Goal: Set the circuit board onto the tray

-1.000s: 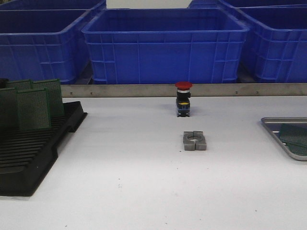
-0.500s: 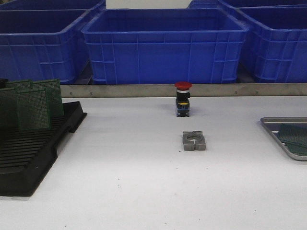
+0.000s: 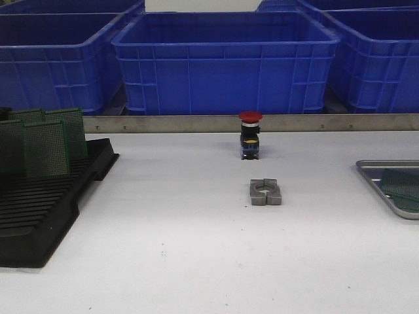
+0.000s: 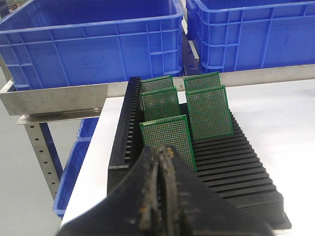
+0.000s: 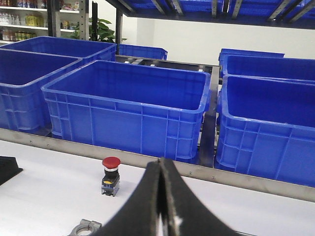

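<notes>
Several green circuit boards (image 3: 46,147) stand upright in a black slotted rack (image 3: 39,216) at the left; they also show in the left wrist view (image 4: 167,137). The grey metal tray (image 3: 386,190) lies at the right table edge with one green circuit board (image 3: 402,186) flat in it. Neither gripper shows in the front view. My left gripper (image 4: 160,153) is shut and empty, just before the nearest board in the rack (image 4: 246,162). My right gripper (image 5: 161,162) is shut and empty, above the table; the tray's far edge just shows at the bottom of its view.
A red-capped push button (image 3: 250,134) stands mid-table, with a grey metal clamp block (image 3: 265,192) in front of it; both show in the right wrist view, the button (image 5: 110,176) and the clamp (image 5: 84,228). Big blue bins (image 3: 226,62) line the back behind a metal rail.
The tray with its board has stayed in place at the frame edge. Nothing has visibly moved.
</notes>
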Controlling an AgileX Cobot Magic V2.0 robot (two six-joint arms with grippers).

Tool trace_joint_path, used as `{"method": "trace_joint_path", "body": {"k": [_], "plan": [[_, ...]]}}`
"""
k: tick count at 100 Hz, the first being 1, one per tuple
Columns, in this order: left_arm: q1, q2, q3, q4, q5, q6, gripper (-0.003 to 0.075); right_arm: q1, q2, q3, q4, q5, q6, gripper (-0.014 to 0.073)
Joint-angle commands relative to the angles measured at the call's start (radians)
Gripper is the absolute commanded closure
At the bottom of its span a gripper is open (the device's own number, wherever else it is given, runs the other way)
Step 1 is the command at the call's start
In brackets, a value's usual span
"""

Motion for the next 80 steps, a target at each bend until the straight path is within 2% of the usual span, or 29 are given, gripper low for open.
{"method": "trace_joint_path", "body": {"k": [1, 60, 80], "plan": [[0.006, -0.028, 0.020, 0.002, -0.077, -0.012, 0.0741, 0.000, 0.011, -0.028, 0.012, -0.014, -0.005, 0.0654], [0.006, -0.028, 0.020, 0.002, -0.077, -0.012, 0.0741, 0.000, 0.011, -0.028, 0.012, -0.015, -0.005, 0.0654], [0.006, -0.028, 0.020, 0.002, -0.077, -0.012, 0.0741, -0.003, 0.011, -0.025, 0.011, -0.144, -0.005, 0.0654]]}}
